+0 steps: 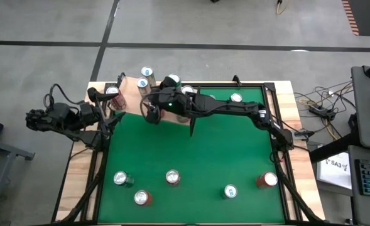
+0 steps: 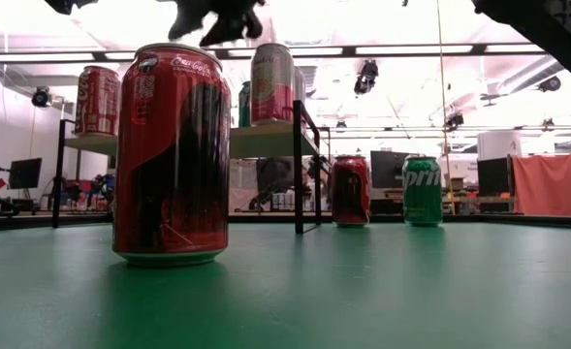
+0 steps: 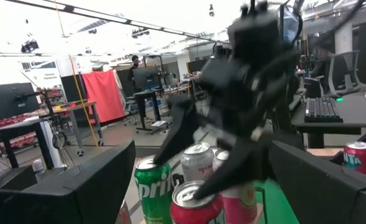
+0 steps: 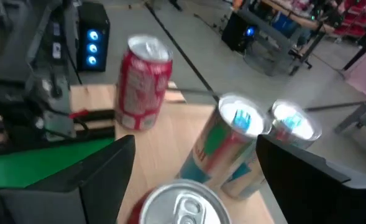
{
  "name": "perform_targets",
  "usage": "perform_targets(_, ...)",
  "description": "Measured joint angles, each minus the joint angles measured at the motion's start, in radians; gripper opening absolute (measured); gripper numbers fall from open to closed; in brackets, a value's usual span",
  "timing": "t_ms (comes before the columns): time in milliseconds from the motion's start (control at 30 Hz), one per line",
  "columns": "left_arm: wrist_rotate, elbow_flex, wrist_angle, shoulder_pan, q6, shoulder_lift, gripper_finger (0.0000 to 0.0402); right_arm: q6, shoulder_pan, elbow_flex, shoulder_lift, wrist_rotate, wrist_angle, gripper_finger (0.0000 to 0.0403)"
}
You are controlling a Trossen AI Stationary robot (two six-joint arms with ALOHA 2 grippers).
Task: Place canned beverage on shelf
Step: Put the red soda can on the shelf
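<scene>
The shelf (image 1: 132, 94) is a pale wood board at the table's far left, raised on dark uprights (image 2: 298, 165). Several cans stand on it: a red one (image 4: 142, 81), two pale ones side by side (image 4: 232, 143), a green Sprite can (image 3: 153, 186) and a pink one (image 2: 272, 82). My right gripper (image 1: 152, 113) hovers open above the shelf. Below and between its fingers is the silver top of a red can (image 4: 176, 202), with a gap on each side. My left gripper (image 1: 112, 116) waits open at the table's left edge, facing the shelf.
Loose cans stand on the green table: a red Coca-Cola can (image 2: 174, 155) near the front, several more along the near edge (image 1: 173, 177), and a dark red one (image 2: 350, 191) and a Sprite can (image 2: 423, 191) farther back. The table's middle is bare felt.
</scene>
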Motion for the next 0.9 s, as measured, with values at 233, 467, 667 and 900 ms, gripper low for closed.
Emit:
perform_targets(233,0.000,0.000,-0.011,0.000,0.000,0.000,0.0355,0.012,0.042,0.024,-0.035,-0.026,-0.105,0.0325)
perform_targets(467,0.000,0.000,-0.012,0.000,0.000,0.003,0.0355,0.015,0.072,0.023,-0.036,-0.249,-0.235,0.0325)
perform_targets(667,0.000,0.000,-0.011,0.000,0.000,0.006,0.0355,0.081,0.065,0.021,-0.036,-0.246,-0.297,0.0298)
perform_targets(900,0.000,0.000,-0.011,0.000,0.000,0.006,0.0355,0.080,0.053,0.021,-0.036,-0.245,-0.284,0.0141)
